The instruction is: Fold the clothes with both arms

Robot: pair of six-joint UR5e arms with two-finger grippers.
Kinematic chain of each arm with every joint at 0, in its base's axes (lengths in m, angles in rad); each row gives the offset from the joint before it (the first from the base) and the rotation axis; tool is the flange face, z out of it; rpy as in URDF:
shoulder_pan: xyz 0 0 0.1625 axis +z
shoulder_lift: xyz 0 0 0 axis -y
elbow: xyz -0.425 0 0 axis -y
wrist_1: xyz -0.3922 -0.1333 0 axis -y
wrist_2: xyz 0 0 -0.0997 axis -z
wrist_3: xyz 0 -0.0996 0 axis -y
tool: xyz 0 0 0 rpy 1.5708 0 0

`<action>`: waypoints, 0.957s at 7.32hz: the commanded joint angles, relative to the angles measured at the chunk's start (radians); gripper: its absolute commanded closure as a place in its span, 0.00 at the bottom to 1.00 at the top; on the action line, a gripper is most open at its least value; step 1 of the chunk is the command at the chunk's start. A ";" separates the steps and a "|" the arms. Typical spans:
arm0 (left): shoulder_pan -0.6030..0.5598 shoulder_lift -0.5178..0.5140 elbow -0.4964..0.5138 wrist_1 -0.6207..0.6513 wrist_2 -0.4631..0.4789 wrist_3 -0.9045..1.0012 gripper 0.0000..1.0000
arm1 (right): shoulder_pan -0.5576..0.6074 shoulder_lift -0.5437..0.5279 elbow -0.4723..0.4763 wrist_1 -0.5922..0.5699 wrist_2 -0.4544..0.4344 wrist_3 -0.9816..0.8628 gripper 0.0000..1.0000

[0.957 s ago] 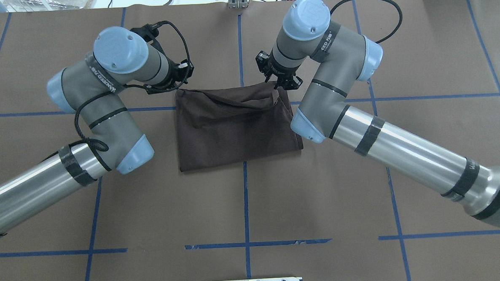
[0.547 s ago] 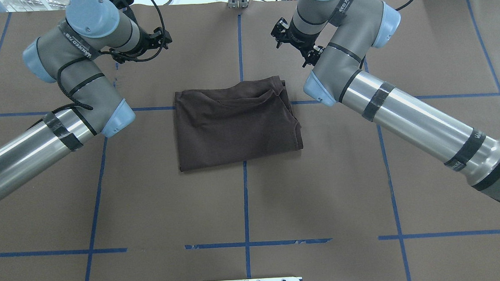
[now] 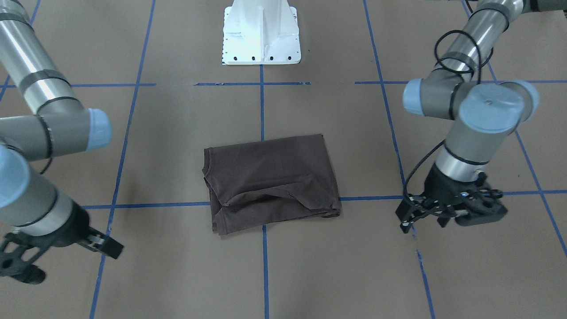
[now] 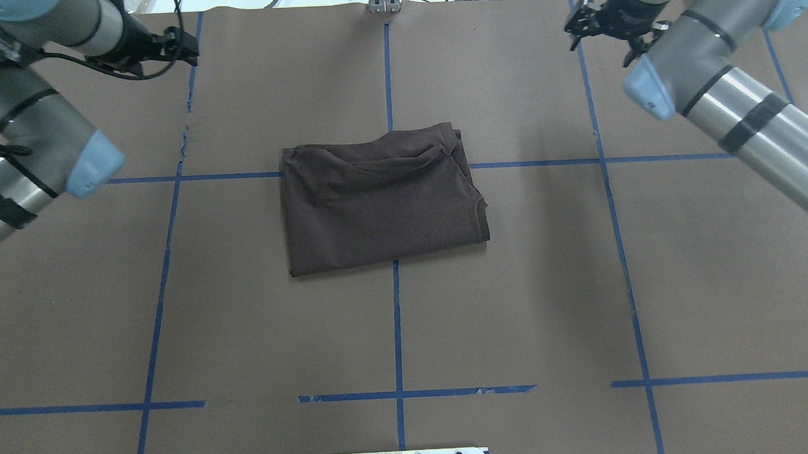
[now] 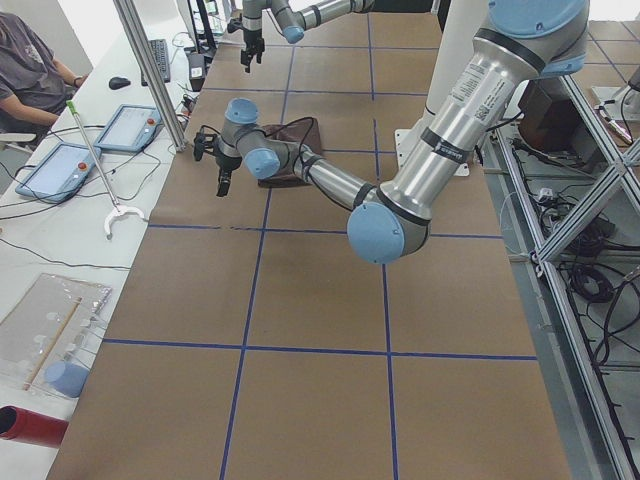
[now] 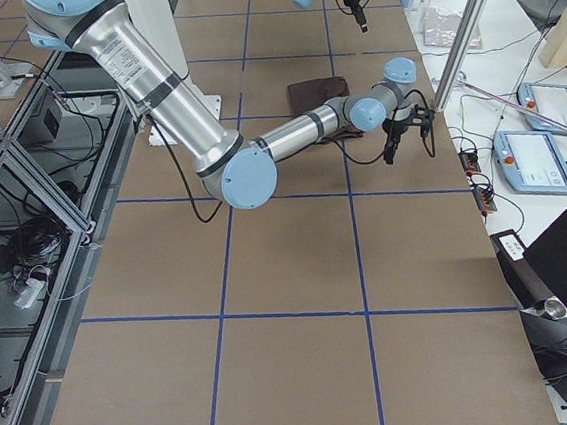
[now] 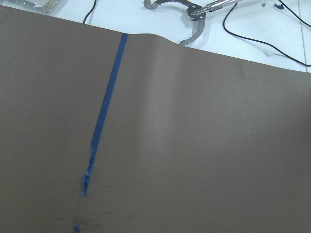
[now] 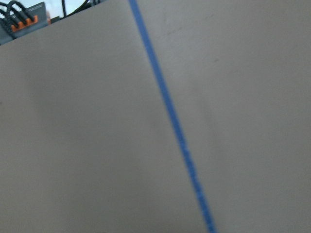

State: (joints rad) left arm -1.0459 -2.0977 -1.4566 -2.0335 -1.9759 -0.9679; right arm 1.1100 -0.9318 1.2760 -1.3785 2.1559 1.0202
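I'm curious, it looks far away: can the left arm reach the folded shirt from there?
Probably yes: the left gripper hangs beside the T-shirt, with only open table between them and nothing blocking.

The left arm is reaching forward and out to its own side. Its wrist is pointing mostly down, and the left gripper is hanging below it with its black fingers spread apart, gripping nothing. The right arm is mirroring that pose on the opposite side, its forearm angling outward. The right gripper is likewise pointing down, its fingers parted and empty. The two grippers are hovering well apart from each other.
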 commanded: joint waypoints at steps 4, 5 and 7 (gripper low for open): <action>-0.441 0.251 -0.174 0.312 -0.146 1.075 0.00 | 0.421 -0.485 0.262 -0.275 0.134 -1.105 0.00; -0.472 0.271 -0.183 0.317 -0.159 1.097 0.00 | 0.474 -0.531 0.282 -0.278 0.201 -1.127 0.00; -0.468 0.343 -0.157 0.233 -0.265 1.077 0.00 | 0.475 -0.555 0.312 -0.208 0.219 -1.126 0.00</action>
State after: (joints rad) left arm -1.5134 -1.7874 -1.6332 -1.7442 -2.1929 0.1087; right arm 1.5749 -1.4665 1.5655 -1.6280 2.3636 -0.0987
